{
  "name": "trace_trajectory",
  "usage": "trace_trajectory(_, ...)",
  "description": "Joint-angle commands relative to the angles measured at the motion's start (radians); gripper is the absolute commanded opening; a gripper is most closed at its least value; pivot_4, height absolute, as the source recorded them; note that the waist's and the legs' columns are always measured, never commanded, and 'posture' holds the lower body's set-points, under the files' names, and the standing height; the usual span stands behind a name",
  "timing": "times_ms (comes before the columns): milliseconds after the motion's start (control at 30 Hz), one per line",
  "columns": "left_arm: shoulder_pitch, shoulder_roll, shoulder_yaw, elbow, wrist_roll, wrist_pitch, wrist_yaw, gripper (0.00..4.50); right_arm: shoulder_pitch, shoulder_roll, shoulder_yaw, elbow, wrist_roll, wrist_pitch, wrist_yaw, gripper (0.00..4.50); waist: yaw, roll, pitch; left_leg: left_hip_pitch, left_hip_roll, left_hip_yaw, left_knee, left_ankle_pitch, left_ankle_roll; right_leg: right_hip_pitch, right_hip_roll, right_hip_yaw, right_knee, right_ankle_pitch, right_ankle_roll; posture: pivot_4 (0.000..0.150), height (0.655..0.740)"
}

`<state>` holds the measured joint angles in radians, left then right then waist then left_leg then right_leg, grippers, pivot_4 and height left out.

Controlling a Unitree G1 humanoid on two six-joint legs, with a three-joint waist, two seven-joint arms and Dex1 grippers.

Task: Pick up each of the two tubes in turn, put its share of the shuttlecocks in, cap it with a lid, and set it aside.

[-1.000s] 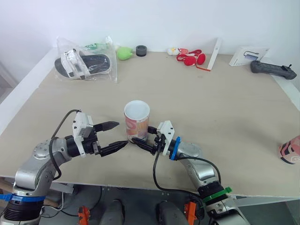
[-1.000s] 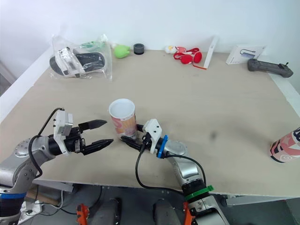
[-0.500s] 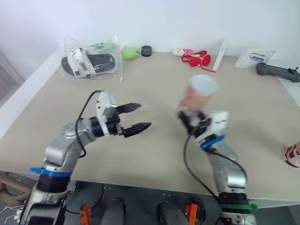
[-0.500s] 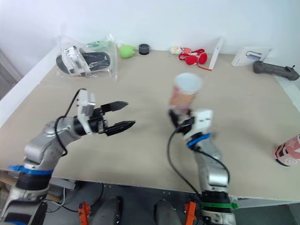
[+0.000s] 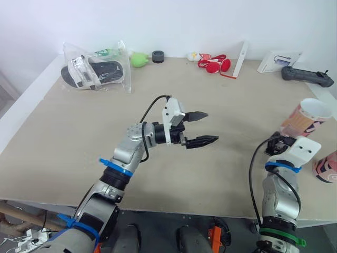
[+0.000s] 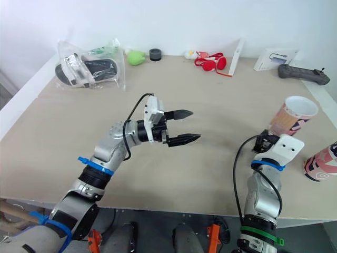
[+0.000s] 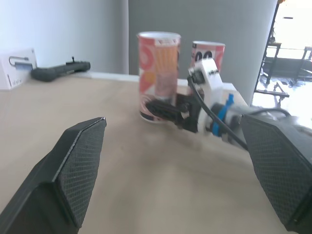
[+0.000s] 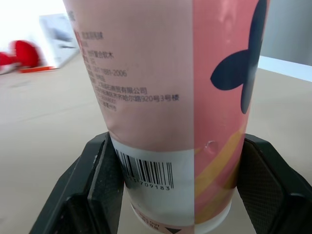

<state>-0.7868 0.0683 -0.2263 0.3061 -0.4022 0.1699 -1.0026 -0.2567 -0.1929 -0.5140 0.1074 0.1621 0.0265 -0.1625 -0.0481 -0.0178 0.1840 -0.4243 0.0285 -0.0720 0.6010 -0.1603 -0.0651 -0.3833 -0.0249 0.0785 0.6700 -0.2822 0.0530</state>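
R gripper [image 8: 178, 187] clamped low on capped pink patterned cardboard tube [image 5: 305, 117] (barcode by the fingers), near right edge of beige table [image 5: 63, 137], just beside second pink tube [image 5: 326, 166], L gripper [image 5: 208, 126] spread wide, empty, over mid-table

The capped tube [image 5: 304, 118], pink and orange with a white rim, a barcode and small print low on its side, stands upright near the table's right edge, its lidded end up, clamped near its base by the right gripper [image 8: 183, 187]. The second tube [image 5: 327, 166], pink with dark marks, stands just beside it at the right edge.
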Motion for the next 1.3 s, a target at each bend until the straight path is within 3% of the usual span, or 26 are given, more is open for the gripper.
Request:
trace_trajectory(33, -0.041, -0.036, 0.036, 0.002, 0.006, -0.034, 0.039, 4.5, -0.016, -0.04, -0.053, 0.055, -0.005, -0.072, -0.05, 3.03, 0.0, 0.0, 0.0, 0.0, 0.0, 0.0, 0.0, 0.0, 0.0, 0.0, 0.0, 0.0, 0.0, 0.0, 0.0, 0.15, 0.74)
trace_trajectory(200, -0.018, -0.026, 0.037, -0.017, 0.018, -0.024, 0.036, 4.5, -0.012, -0.048, -0.035, 0.103, 0.015, -0.095, -0.025, 3.03, -0.002, 0.001, 0.0, 0.001, 0.0, 0.001, 0.0, 0.0, 0.001, 0.0, 0.0, 0.001, 0.0, 0.0, 0.0, 0.15, 0.74)
trace_trajectory(233, -0.008, -0.019, 0.037, -0.027, 0.019, -0.02, 0.033, 4.5, -0.01, -0.05, -0.035, 0.109, 0.021, -0.098, -0.017, 3.95, -0.002, 0.001, -0.001, 0.001, 0.0, 0.001, 0.0, 0.0, 0.001, 0.0, 0.0, 0.001, 0.0, 0.0, 0.001, 0.15, 0.74)
trace_trajectory(300, 0.009, -0.006, 0.04, -0.041, 0.016, -0.015, 0.03, 4.5, -0.002, -0.057, -0.035, 0.111, 0.027, -0.1, -0.006, 4.42, -0.002, 0.001, -0.001, 0.001, 0.0, 0.001, 0.0, 0.0, 0.001, 0.0, 0.0, 0.002, 0.0, 0.0, 0.001, 0.15, 0.74)
trace_trajectory(633, 0.065, 0.052, 0.067, -0.104, 0.008, -0.009, 0.041, 4.5, 0.116, -0.058, -0.012, -0.082, 0.036, -0.034, 0.025, 4.42, 0.0, 0.002, -0.001, 0.001, 0.0, 0.001, 0.0, 0.0, 0.001, 0.0, 0.0, 0.002, 0.0, 0.0, 0.001, 0.15, 0.74)
trace_trajectory(833, 0.14, 0.125, 0.108, -0.188, -0.003, 0.021, 0.049, 4.5, 0.324, -0.028, 0.038, -0.401, 0.08, 0.085, 0.086, 4.42, 0.0, 0.003, -0.001, 0.001, 0.0, 0.001, 0.0, 0.0, 0.001, 0.0, 0.0, 0.002, 0.001, -0.001, 0.001, 0.15, 0.74)
trace_trajectory(967, 0.226, 0.215, 0.176, -0.2, 0.056, -0.014, 0.136, 4.5, 0.392, -0.193, 0.213, -0.599, 0.206, 0.225, 0.398, 4.42, -0.013, 0.005, -0.002, 0.003, 0.001, 0.003, 0.001, 0.0, 0.001, 0.0, 0.001, 0.004, 0.003, -0.003, 0.005, 0.15, 0.74)
trace_trajectory(1133, 0.325, 0.294, 0.224, -0.269, 0.049, 0.019, 0.169, 4.5, 0.303, -0.361, 0.287, -0.559, 0.335, 0.413, 0.611, 4.42, -0.006, 0.002, -0.001, 0.005, 0.001, 0.003, 0.002, 0.004, 0.007, 0.002, 0.001, 0.004, 0.004, 0.001, 0.005, 0.15, 0.74)
trace_trajectory(1300, 0.476, 0.361, 0.282, -0.424, 0.031, 0.073, 0.22, 4.5, 0.203, -0.421, 0.335, -0.463, 0.364, 0.471, 0.737, 4.42, 0.004, -0.001, 0.0, 0.003, 0.001, 0.003, 0.002, 0.005, 0.008, 0.001, 0.001, 0.003, 0.003, 0.002, 0.006, 0.15, 0.74)
